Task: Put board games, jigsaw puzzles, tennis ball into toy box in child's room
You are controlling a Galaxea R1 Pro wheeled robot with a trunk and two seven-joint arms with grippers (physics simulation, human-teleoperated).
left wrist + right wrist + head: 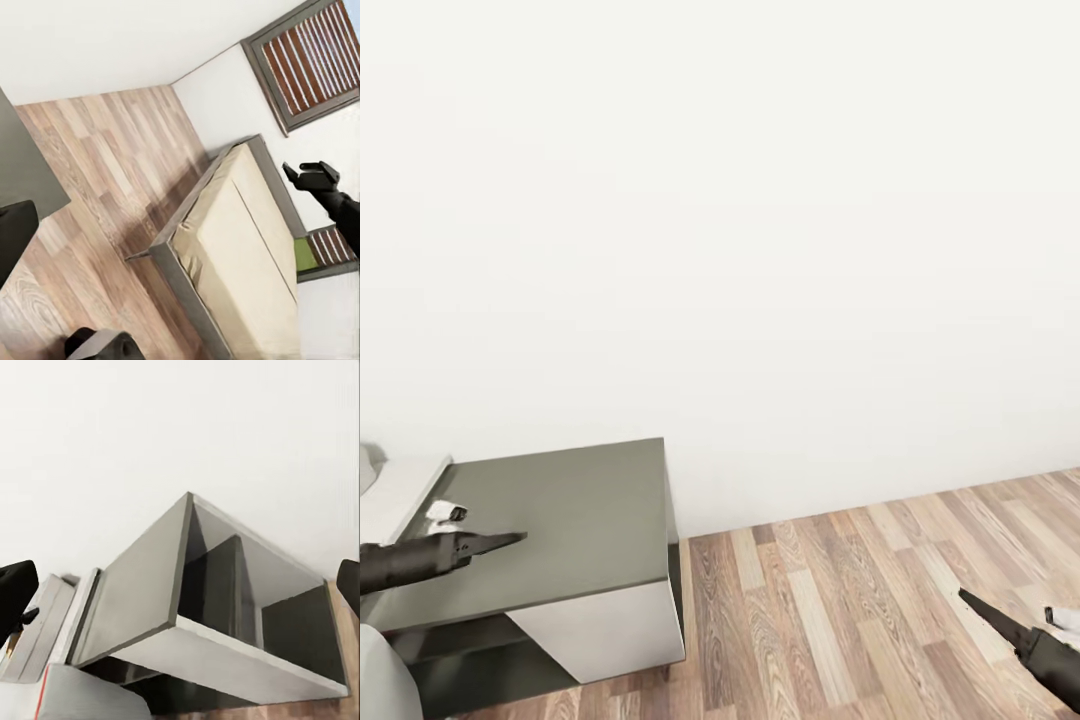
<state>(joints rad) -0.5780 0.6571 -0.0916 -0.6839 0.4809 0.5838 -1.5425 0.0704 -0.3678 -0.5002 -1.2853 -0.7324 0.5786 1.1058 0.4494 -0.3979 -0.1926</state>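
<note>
Your left hand [510, 541] hangs over the dark grey counter [590, 520], your right hand [972, 603] over plank floor [840, 620] (grips unreadable, nothing visibly held); the bed [240, 255] lies bare.

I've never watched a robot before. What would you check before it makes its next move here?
1. Toy box found: cannot tell. The head view faces a white wall and the dark desk corner.
2. Right claw ready to grab: ok. Its fingertips stand wide apart with nothing between them.
3. Left claw ready: cannot tell whether it is open or shut.
4. Left claw off the desk: cannot tell. It is above the dark top, but any gap is unclear.
5. Games on the bed: no. The mattress is bare.
</note>
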